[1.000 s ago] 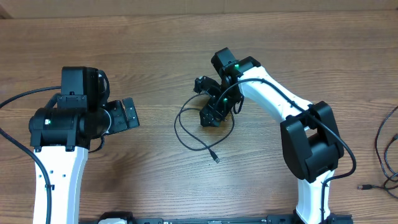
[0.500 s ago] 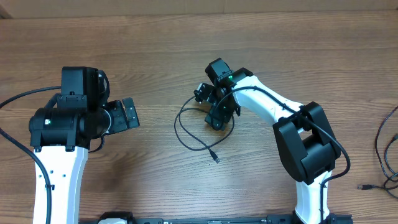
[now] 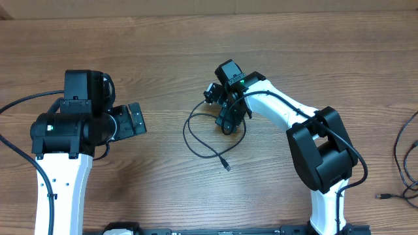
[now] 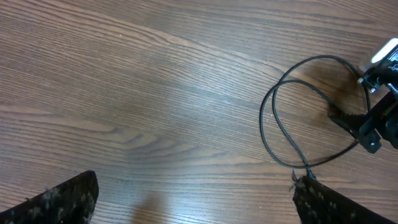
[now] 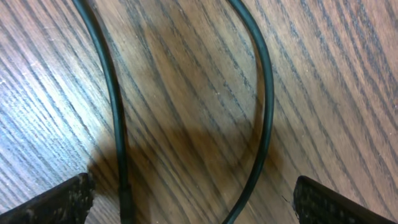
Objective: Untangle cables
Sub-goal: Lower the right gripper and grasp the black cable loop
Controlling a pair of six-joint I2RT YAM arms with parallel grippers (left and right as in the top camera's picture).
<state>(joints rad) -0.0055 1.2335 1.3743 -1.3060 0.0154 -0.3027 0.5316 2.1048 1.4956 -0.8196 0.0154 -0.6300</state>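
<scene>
Right pincer (image 3: 219,109) directly over upper end of cable loop (image 4: 262,123), mid-surface (image 3: 196,39). Fingers wide apart, nothing held. Two strands (image 5: 267,93) pass between them, running crosswise to closing line. Loop trails toward left arm, ends in plug (image 3: 226,168).

Left pincer (image 3: 137,119) spread, empty, well apart; right arm nearer.

Cable thin, black, limp, crossing itself. Second cable (image 3: 397,153) at far right edge.

cable (image 3: 185,134) end: hidden under right tool (image 3: 219,109) | edge cables (image 3: 396,151): cropped

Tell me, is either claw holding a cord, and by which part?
Neither. The right gripper stands open over two strands of the cable; the left gripper is open, apart from it.
</scene>
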